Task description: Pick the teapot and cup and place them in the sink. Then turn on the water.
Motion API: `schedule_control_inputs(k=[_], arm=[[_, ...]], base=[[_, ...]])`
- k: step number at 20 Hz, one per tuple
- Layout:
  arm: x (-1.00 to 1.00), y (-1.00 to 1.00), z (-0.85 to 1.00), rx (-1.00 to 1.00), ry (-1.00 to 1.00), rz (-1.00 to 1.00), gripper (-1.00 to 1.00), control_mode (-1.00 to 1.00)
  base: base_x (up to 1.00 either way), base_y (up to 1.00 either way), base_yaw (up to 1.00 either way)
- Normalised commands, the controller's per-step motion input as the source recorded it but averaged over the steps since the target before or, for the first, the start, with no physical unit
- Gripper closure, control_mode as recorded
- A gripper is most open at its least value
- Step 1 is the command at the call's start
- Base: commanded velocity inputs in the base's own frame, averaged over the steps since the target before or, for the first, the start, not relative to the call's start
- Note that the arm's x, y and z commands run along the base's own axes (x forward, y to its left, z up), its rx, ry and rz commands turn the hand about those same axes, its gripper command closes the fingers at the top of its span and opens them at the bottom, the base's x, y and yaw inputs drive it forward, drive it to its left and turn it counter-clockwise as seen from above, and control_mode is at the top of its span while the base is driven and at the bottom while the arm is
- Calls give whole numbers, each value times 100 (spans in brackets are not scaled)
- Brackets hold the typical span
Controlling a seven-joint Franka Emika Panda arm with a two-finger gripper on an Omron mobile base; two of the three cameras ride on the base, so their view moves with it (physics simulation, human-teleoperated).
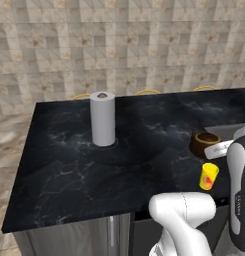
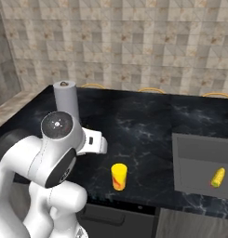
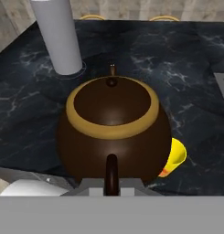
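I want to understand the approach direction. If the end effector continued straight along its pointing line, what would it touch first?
The teapot: it sits directly ahead, its thin handle already at the shut end effector. The cup lies behind it, to one side.

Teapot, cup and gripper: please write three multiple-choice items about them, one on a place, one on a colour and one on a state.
1. Where does the cup stand?
A) on the floor
B) on the black counter
C) inside the teapot

2. What colour is the teapot's body?
A) white
B) green
C) dark brown

3. How is the gripper?
A) wide open
B) shut on the teapot
C) shut on the cup

Key: 1 B, it stands upright near the counter's front edge. 2 C, the hand view shows it brown with a tan rim. 3 B, the teapot's thin handle runs between the fingertips.
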Motion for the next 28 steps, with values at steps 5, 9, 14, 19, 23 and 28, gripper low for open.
schedule_control_inputs(k=[5,9,14,19,23,28], arm=[[0,0,0,0,0,0,100,100],[0,0,0,0,0,0,100,100],[0,0,0,0,0,0,100,100],[0,0,0,0,0,0,100,100],[0,0,0,0,0,0,100,100],[0,0,0,0,0,0,100,100]], base=[[-72,0,7],[-59,-7,7],[-4,-46,3],[1,-70,6],[3,-80,8],[4,-78,9]])
